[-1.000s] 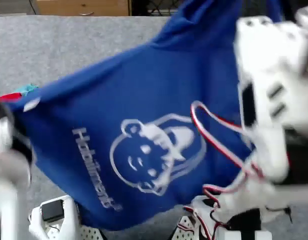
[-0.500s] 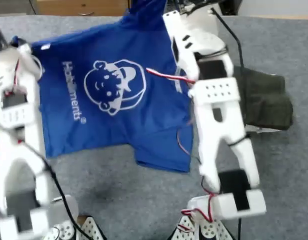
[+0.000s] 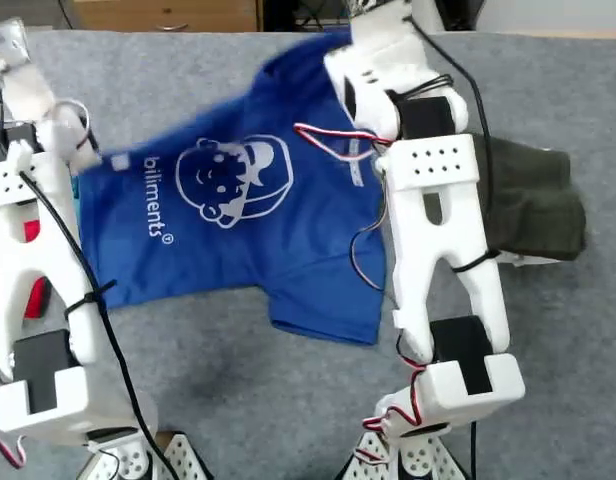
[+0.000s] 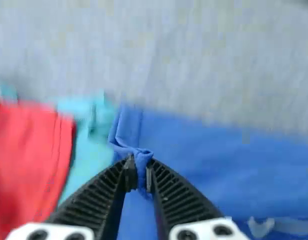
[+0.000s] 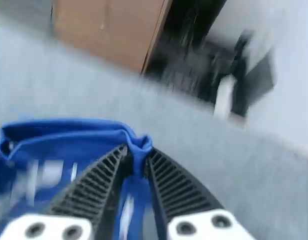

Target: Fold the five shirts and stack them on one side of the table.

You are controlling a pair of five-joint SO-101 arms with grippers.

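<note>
Left gripper (image 4: pixel 138 172) is clenched on a fold of the blue shirt (image 3: pixel 238 240), and right gripper (image 5: pixel 136 154) pinches another edge. The shirt is spread toward the table's (image 3: pixel 238 400) far edge. A dark shirt (image 3: pixel 533 200) sits near the right edge.

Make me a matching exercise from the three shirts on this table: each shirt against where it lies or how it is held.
Things:
1. blue printed cotton shirt
2. dark olive folded shirt
3. red fabric shirt

States:
A. lies free beside the right arm
B. lies under the left arm
C. pinched by the left gripper and the right gripper

Pairs: 1-C, 2-A, 3-B
</note>
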